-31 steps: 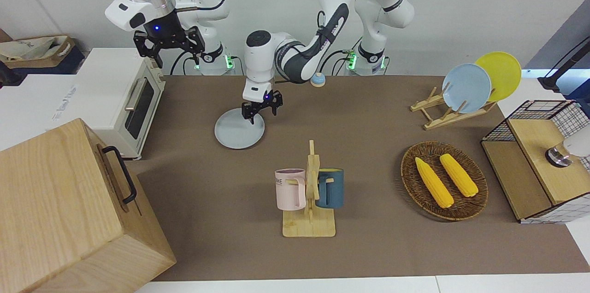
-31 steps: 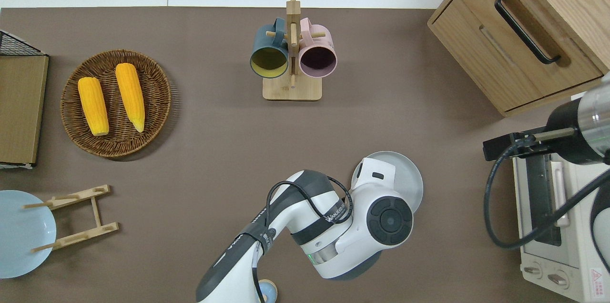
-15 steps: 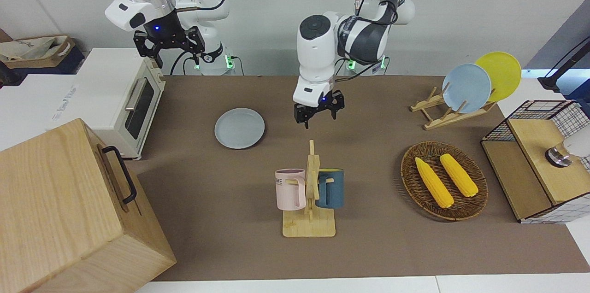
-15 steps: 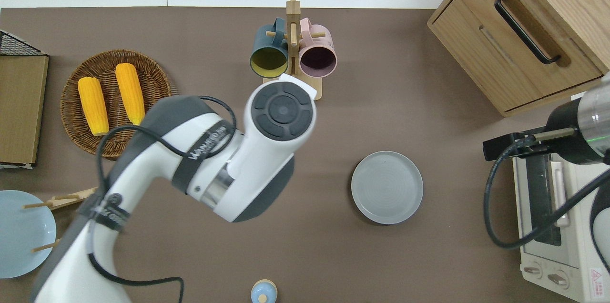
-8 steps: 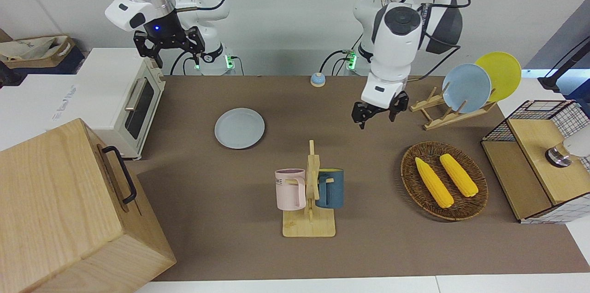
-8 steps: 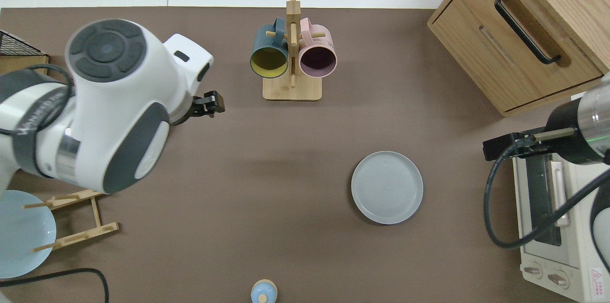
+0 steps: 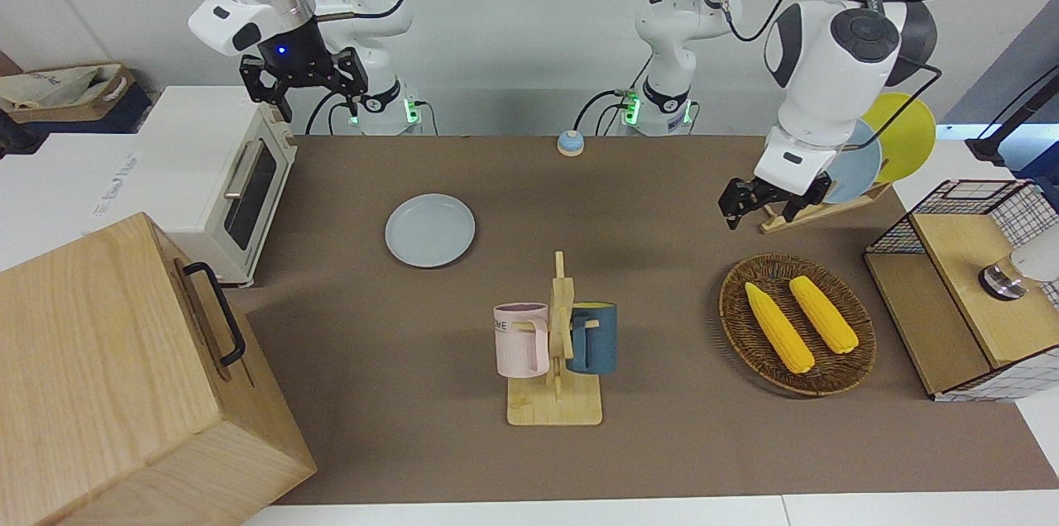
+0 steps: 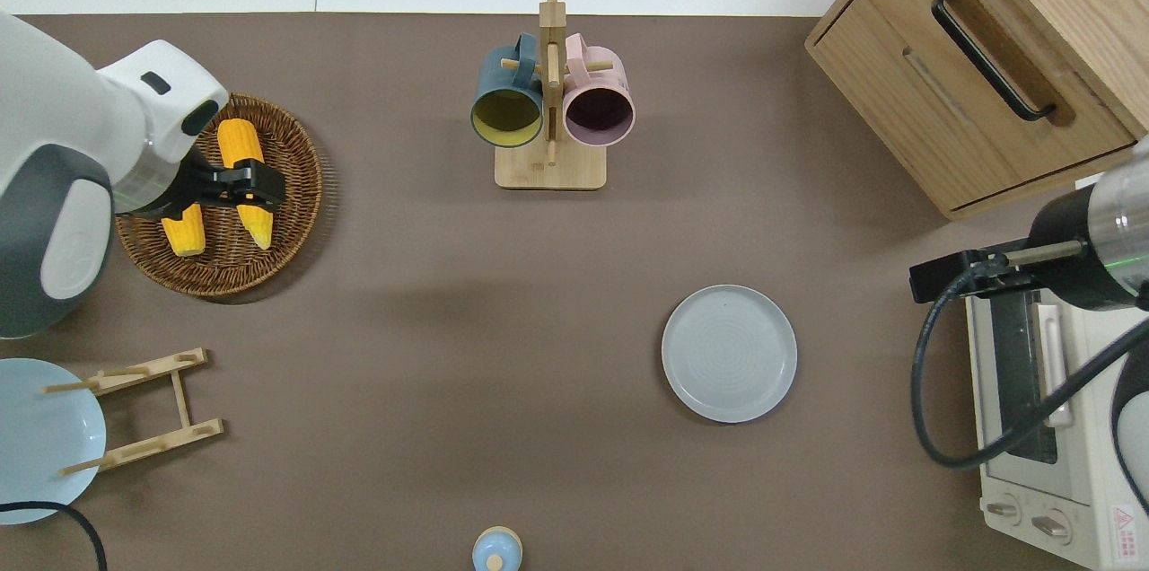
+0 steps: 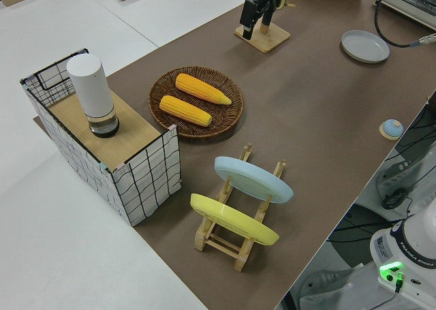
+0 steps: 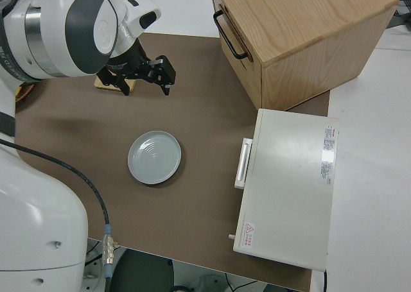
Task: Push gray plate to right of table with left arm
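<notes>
One gray plate [image 7: 430, 230] is sitting flat on the table [image 7: 662, 443], toward the right arm's end. It's near the white toaster oven [image 7: 223, 179] but not touching it, and nearer to the robots than the mug rack [image 7: 556, 352]. Nothing is touching the plate at the moment.

The left gripper [image 7: 757, 208] is hanging up in the air over the wicker basket [image 8: 260, 270] with the corn, well apart from the plate, and its fingers are looking spread with nothing between them. The right gripper [image 7: 304, 79] is parked, fingers also splayed wide and holding nothing.

I'm reading the plate as already being about where the task wants it, so I'm guessing the push itself is basically done (just my guess from how things are lying).

On handling, I'm thinking it's a stiff, smooth, fairly light piece of dishware, probably ceramic or melamine, though I can't tell which. On that matte brown surface it's likely sliding pretty easily once nudged, so no gripping is needed. If it needs more shoving, I'd be pressing a fingertip against the low raised rim on the side facing the left arm's end, low down near the table, and going slow. Pushing too high or off-centre is probably spinning it or tipping the edge. Shoving too far is risking a knock against the oven.
</notes>
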